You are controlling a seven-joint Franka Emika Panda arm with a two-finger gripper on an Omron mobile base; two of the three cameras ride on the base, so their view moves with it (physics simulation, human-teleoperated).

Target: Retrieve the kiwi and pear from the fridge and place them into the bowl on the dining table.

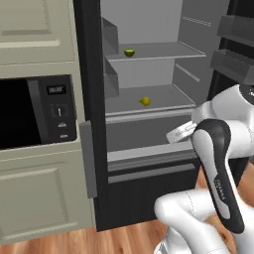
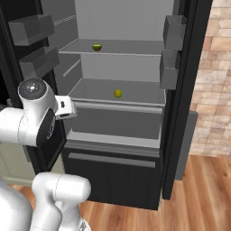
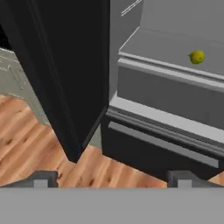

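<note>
Fridge point(image 1: 149, 149) stood with doors open, grey shelves exposed, lower drawer shut. Microwave point(image 1: 37, 111) sat in cabinet left of fridge. Pincer point(image 3: 112, 178) hovered well above wood floor point(image 3: 26, 144) before fridge, fingers spread wide, empty. Pear point(image 2: 117, 93) lay on lower shelf. Kiwi point(image 2: 97, 47) rested on upper shelf, left of pear.

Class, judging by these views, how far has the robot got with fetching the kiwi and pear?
Done: the fridge stands open. In hand: nothing; the end effector is open and empty, facing the fridge. Left: the kiwi on the upper shelf and the pear on the lower shelf are both untouched.
</note>
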